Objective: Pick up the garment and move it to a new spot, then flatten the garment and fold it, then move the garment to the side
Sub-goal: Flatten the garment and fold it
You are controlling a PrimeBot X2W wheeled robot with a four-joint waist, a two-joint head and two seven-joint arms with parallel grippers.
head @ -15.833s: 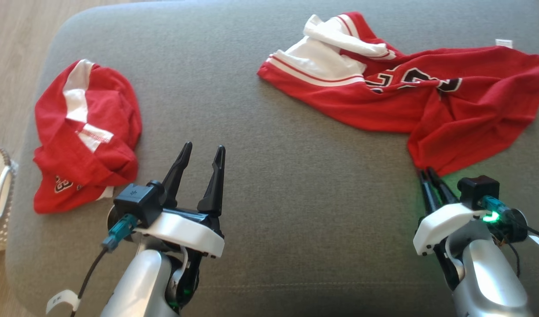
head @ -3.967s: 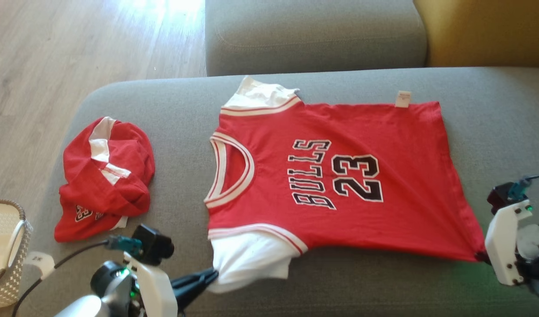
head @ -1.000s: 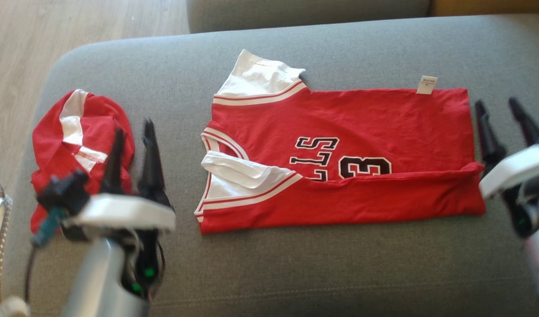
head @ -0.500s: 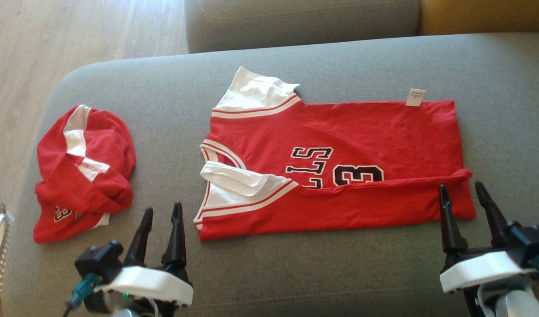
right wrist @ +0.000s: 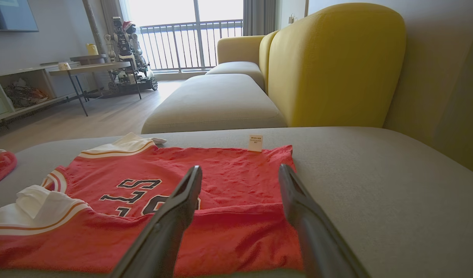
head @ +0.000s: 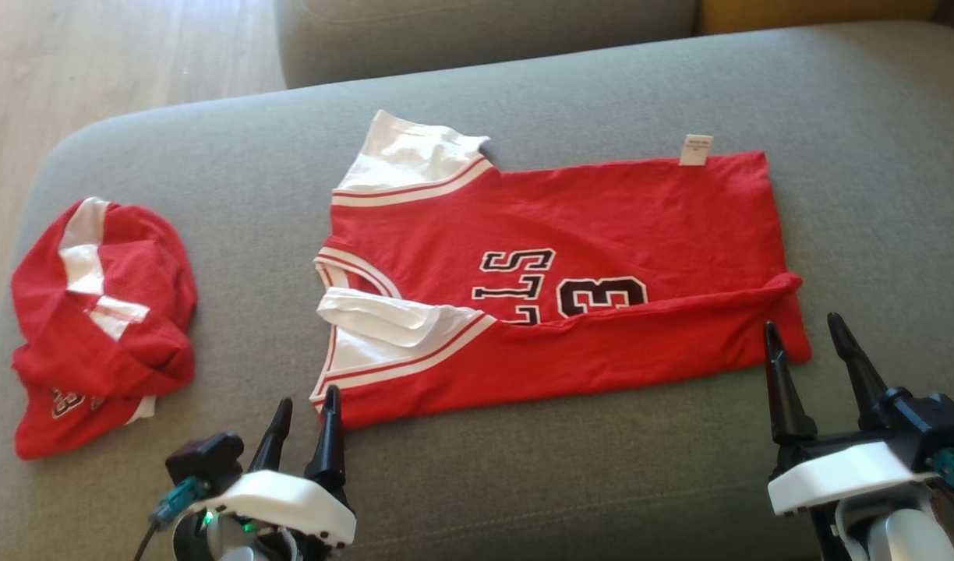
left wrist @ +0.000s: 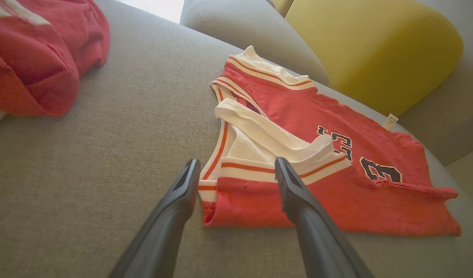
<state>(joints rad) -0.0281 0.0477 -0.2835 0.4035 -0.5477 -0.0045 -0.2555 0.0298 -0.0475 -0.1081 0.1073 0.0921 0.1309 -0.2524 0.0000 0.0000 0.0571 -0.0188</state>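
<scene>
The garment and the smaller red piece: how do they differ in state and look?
The garment lies spread flat, its near edge folded over; the smaller red piece sits bunched. The garment's black print is large; the smaller red piece's is small. Both are red and white.

the head view looks steeply down on the grey cushion (head: 212, 179). both wrist views sit low and close, facing across it toward the yellow backrest (right wrist: 337, 65); all three share the garment (head: 570, 226).
</scene>
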